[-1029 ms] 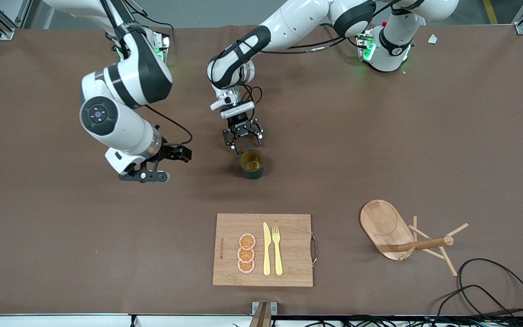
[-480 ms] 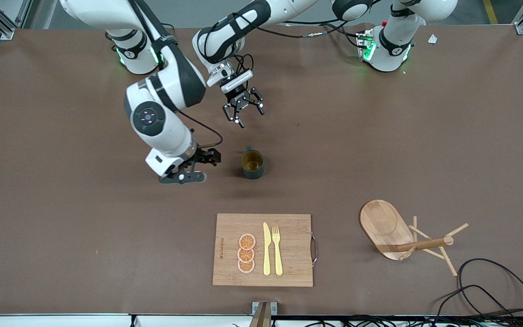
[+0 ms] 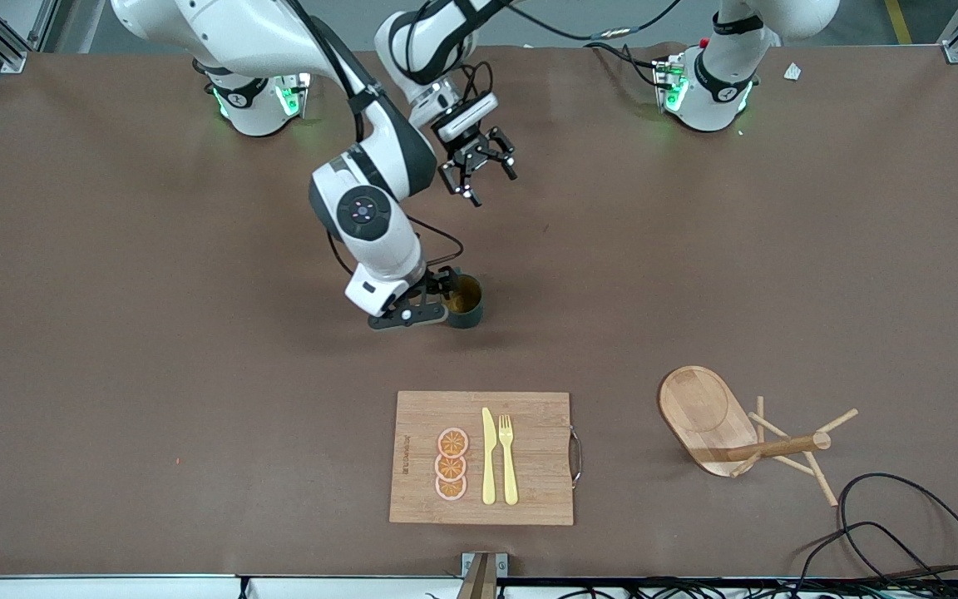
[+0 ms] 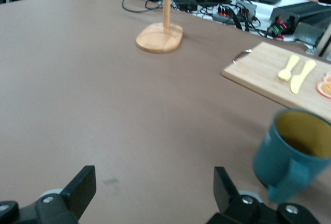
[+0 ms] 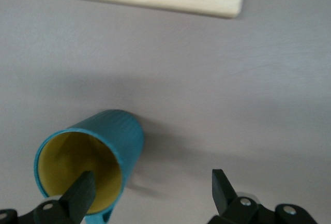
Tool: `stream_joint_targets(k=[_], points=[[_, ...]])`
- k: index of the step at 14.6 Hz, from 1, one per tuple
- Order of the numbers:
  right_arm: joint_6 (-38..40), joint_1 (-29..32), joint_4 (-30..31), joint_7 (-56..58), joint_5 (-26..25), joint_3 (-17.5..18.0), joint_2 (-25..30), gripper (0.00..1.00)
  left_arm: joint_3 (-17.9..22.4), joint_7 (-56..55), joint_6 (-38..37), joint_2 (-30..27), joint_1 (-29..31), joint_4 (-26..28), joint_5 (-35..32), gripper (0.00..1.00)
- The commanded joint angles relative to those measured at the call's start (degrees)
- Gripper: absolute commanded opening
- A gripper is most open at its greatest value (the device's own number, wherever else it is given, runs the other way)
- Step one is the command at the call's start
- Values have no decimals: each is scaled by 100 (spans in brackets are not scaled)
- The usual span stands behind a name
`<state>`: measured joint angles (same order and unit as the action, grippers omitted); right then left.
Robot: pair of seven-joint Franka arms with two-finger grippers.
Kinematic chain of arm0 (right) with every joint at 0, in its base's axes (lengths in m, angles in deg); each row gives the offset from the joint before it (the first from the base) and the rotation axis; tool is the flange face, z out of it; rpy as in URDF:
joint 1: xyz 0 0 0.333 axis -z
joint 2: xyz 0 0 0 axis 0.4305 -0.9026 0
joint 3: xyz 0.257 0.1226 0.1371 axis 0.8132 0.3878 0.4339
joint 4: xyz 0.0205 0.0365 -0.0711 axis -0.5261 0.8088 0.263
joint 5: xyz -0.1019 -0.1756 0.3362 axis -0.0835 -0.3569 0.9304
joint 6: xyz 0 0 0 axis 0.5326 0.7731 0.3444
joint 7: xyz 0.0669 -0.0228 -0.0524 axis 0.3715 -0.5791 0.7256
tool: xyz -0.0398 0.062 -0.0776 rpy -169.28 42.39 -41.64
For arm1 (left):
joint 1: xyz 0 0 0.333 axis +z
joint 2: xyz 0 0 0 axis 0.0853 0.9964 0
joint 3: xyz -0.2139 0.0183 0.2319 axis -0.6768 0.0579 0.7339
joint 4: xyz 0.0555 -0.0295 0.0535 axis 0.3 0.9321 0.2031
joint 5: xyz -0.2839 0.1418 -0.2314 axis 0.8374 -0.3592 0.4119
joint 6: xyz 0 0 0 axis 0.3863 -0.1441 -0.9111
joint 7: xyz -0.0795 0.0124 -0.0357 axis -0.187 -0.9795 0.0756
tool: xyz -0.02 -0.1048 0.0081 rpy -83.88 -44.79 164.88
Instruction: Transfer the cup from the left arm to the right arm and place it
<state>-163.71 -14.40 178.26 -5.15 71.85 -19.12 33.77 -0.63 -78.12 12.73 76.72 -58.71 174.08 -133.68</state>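
Observation:
The dark teal cup with a mustard-yellow inside stands upright on the brown table near the middle. My right gripper is open and still up in the air, above and beside the cup on the side toward the right arm's end. In the right wrist view one fingertip overlaps the cup's yellow mouth, and the rest of the gap holds bare table. My left gripper is open and empty, up in the air over bare table. The left wrist view shows the cup with its handle off to one side of that gripper.
A wooden cutting board with orange slices, a yellow knife and a fork lies nearer the front camera than the cup. A wooden mug tree stands toward the left arm's end. Black cables lie at the table's front corner.
My right gripper has moved in from the right arm's end of the table toward the cup. My left gripper has lifted away from the cup, open and empty. The cup has not moved.

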Motion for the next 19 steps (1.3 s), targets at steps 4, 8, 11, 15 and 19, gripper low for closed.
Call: stream_joint_targets(k=[4,8,11,15,19], points=[[-378,-247,-24,82,5,-67,-227,99,-25,-157,624,-1283,199,1789,172,100],[-431,-229,-42,530,-21,-67,-333,55,-25,-157,678,-1548,400,2046,426,100],[-405,-229,-42,706,-48,-67,-333,12,-25,-34,678,-1785,646,2046,664,99],[-370,-185,-42,1248,-48,-67,-324,4,-25,570,669,-2118,1059,2046,936,99],[155,174,-59,2391,-48,-102,-96,4,-25,1554,643,-2637,1604,2037,1191,99]])
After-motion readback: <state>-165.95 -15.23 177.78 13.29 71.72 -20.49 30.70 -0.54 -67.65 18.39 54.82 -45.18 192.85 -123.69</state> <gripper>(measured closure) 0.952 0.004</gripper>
